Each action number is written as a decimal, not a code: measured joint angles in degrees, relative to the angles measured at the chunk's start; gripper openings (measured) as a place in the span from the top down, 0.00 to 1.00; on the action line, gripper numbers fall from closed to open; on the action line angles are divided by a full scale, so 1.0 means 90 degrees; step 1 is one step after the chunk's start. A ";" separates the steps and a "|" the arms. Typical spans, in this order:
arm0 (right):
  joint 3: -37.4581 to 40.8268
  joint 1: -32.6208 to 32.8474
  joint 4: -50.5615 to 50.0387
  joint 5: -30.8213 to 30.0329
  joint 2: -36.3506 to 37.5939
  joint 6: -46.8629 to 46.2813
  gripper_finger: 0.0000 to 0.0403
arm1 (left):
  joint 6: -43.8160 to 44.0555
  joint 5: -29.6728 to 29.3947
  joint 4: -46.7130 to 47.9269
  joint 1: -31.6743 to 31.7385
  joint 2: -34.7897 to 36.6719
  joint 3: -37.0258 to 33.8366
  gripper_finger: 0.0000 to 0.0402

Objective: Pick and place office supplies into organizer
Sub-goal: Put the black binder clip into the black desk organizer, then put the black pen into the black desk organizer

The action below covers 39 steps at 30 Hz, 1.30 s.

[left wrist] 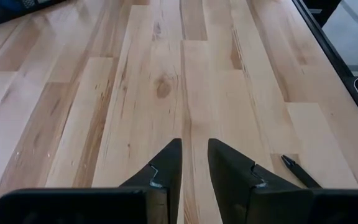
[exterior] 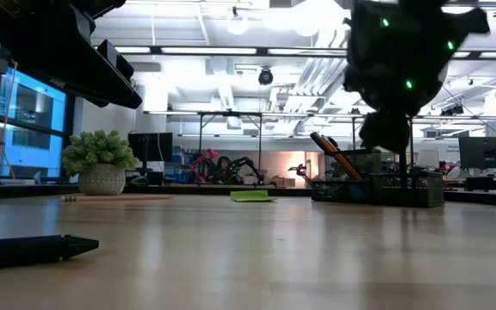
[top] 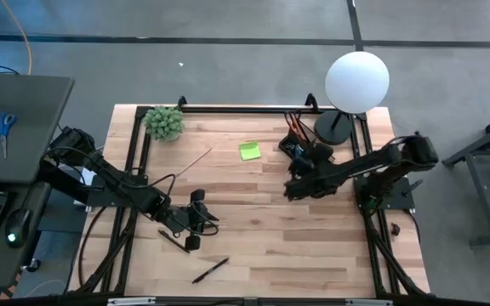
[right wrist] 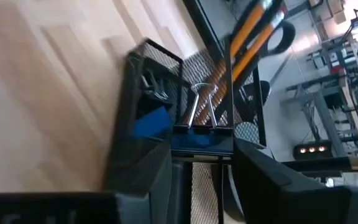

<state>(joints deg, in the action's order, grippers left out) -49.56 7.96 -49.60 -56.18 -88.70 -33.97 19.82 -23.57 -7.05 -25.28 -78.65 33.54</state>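
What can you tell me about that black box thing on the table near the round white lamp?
The organizer is a small black caddy with wire-mesh walls and divided compartments. It stands upright on the wooden table, beside the lamp's base. Orange pencils lean out of it, and silver clip handles show next to something blue. The right gripper hangs close over it, holding nothing that shows.

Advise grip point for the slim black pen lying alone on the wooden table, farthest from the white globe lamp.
Take the slim black pen mid-barrel, coming straight down from above with the fingers across its length. It lies flat and diagonal on the light wooden table, with bare wood on both sides.
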 joint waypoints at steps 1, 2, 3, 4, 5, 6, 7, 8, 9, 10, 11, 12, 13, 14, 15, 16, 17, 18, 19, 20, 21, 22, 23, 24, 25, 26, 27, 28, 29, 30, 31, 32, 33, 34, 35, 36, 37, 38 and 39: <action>0.0243 -0.0057 0.0357 -0.0040 0.0159 0.0160 0.64 | -0.0008 0.0000 0.0000 0.0000 0.0000 0.0000 0.83; 0.0463 -0.0100 0.0755 -0.0067 0.0310 0.0341 0.63 | -0.0009 0.0000 -0.0001 0.0000 0.0000 0.0000 0.83; 0.0664 -0.0141 0.1161 -0.0071 0.0472 0.0556 0.61 | -0.0008 0.0000 -0.0005 0.0000 0.0000 0.0000 0.83; 0.0860 -0.0191 0.1590 -0.0050 0.0621 0.0781 0.61 | -0.0008 0.0000 -0.0005 0.0000 0.0000 0.0000 0.83; 0.1028 -0.0238 0.1968 0.0012 0.0731 0.1028 0.60 | -0.0008 0.0000 -0.0005 0.0000 0.0000 0.0000 0.83; 0.1180 -0.0300 0.2357 0.0121 0.0849 0.1258 0.60 | -0.0008 -0.0002 -0.0007 0.0000 0.0000 0.0000 0.83; 0.1308 -0.0370 0.2680 0.0235 0.0939 0.1438 0.61 | -0.0008 -0.0002 -0.0007 0.0000 0.0000 0.0000 0.83; 0.1399 -0.0449 0.2964 0.0330 0.1017 0.1585 0.62 | -0.0008 -0.0002 -0.0009 0.0000 0.0000 0.0000 0.83; 0.1469 -0.0538 0.3171 0.0439 0.1086 0.1697 0.63 | -0.0008 -0.0002 -0.0019 0.0000 0.0000 0.0000 0.83; 0.1515 -0.0644 0.3317 0.0555 0.1122 0.1793 0.65 | -0.0008 -0.0002 -0.0035 0.0001 0.0000 0.0000 0.83; 0.1548 -0.0751 0.3429 0.0643 0.1134 0.1843 0.66 | -0.0008 -0.0002 -0.0050 0.0006 0.0000 0.0000 0.83; 0.1560 -0.0862 0.3466 0.0721 0.1131 0.1896 0.67 | -0.0008 -0.0002 -0.0053 0.0007 0.0000 0.0000 0.83; 0.1567 -0.0973 0.3489 0.0795 0.1130 0.1950 0.67 | -0.0008 -0.0005 -0.0053 0.0007 0.0000 0.0000 0.83; 0.1567 -0.1077 0.3534 0.0865 0.1110 0.1987 0.67 | -0.0008 -0.0005 -0.0054 0.0007 0.0000 0.0000 0.83; 0.1564 -0.1179 0.3586 0.0934 0.1087 0.2008 0.67 | -0.0008 -0.0005 -0.0056 0.0007 0.0000 0.0000 0.83; 0.1564 -0.1276 0.3615 0.0997 0.1073 0.2030 0.67 | -0.0008 -0.0004 -0.0056 0.0007 0.0000 0.0000 0.83; 0.1564 -0.1363 0.3622 0.1040 0.1068 0.2057 0.66 | -0.0008 -0.0003 -0.0056 0.0007 0.0000 0.0000 0.83; 0.1564 -0.1438 0.3640 0.1072 0.1068 0.2068 0.64 | -0.0008 -0.0005 -0.0056 0.0007 0.0000 0.0000 0.83; 0.1564 -0.1505 0.3684 0.1091 0.1068 0.2068 0.62 | -0.0008 -0.0005 -0.0056 0.0007 0.0000 0.0000 0.83; 0.1562 -0.1564 0.3739 0.1102 0.1068 0.2069 0.61 | -0.0008 -0.0005 -0.0056 0.0007 0.0000 0.0000 0.83; 0.1562 -0.1606 0.3780 0.1123 0.1068 0.2100 0.59 | -0.0008 -0.0005 -0.0056 0.0007 0.0000 0.0000 0.83; 0.1562 -0.1637 0.3834 0.1154 0.1068 0.2127 0.57 | -0.0008 -0.0005 -0.0056 0.0007 0.0000 0.0000 0.83; 0.1562 -0.1659 0.3914 0.1211 0.1068 0.2178 0.56 | -0.0008 -0.0005 -0.0056 0.0007 0.0000 0.0000 0.83; 0.1562 -0.1683 0.3993 0.1290 0.1068 0.2218 0.55 | -0.0008 -0.0005 -0.0056 0.0007 0.0000 0.0000 0.83; 0.1562 -0.1684 0.4063 0.1357 0.1068 0.2229 0.54 | -0.0008 -0.0005 -0.0056 0.0007 0.0000 0.0000 0.83; 0.1562 -0.1685 0.4108 0.1401 0.1068 0.2231 0.53 | -0.0008 -0.0005 -0.0056 0.0007 0.0000 0.0000 0.83; 0.1562 -0.1682 0.4132 0.1410 0.1068 0.2228 0.53 | -0.0008 -0.0005 -0.0056 0.0007 0.0000 0.0000 0.83; 0.1562 -0.1682 0.4160 0.1412 0.1068 0.2228 0.52 | -0.0008 -0.0005 -0.0056 0.0007 0.0000 0.0000 0.83; 0.1562 -0.1682 0.4167 0.1422 0.1068 0.2228 0.52 | -0.0008 -0.0005 -0.0056 0.0007 0.0000 0.0000 0.83; 0.1562 -0.1682 0.4165 0.1425 0.1068 0.2226 0.53 | -0.0008 -0.0005 -0.0055 0.0007 0.0000 0.0000 0.83; 0.1562 -0.1682 0.4165 0.1428 0.1068 0.2221 0.53 | -0.0007 -0.0005 -0.0056 0.0007 0.0000 0.0000 0.83; 0.1562 -0.1682 0.4165 0.1450 0.1068 0.2219 0.53 | -0.0006 -0.0005 -0.0056 0.0007 0.0000 0.0000 0.83; 0.1562 -0.1677 0.4165 0.1480 0.1068 0.2216 0.54 | -0.0005 -0.0005 -0.0056 0.0007 0.0000 0.0000 0.83; 0.1562 -0.1675 0.4165 0.1540 0.1068 0.2200 0.54 | -0.0005 -0.0005 -0.0056 0.0007 0.0000 0.0000 0.83; 0.1562 -0.1675 0.4163 0.1649 0.1068 0.2156 0.54 | -0.0005 -0.0005 -0.0054 0.0007 -0.0005 0.0000 0.83; 0.1562 -0.1675 0.4163 0.1780 0.1068 0.2108 0.55 | -0.0005 -0.0005 -0.0059 0.0007 -0.0029 0.0000 0.83; 0.1560 -0.1675 0.4164 0.1932 0.1068 0.2065 0.55 | -0.0005 -0.0005 -0.0057 0.0007 -0.0052 0.0000 0.83; 0.1559 -0.1675 0.4163 0.2121 0.1068 0.2019 0.55 | -0.0005 -0.0002 -0.0029 0.0007 -0.0058 -0.0002 0.83; 0.1559 -0.1674 0.4163 0.2327 0.1068 0.1952 0.56 | 0.0018 0.0017 -0.0036 0.0007 -0.0056 -0.0002 0.83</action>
<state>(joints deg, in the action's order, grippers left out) -35.53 -7.10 -12.14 -35.23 -79.09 -16.40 19.98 -23.42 -7.37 -25.21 -79.15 33.52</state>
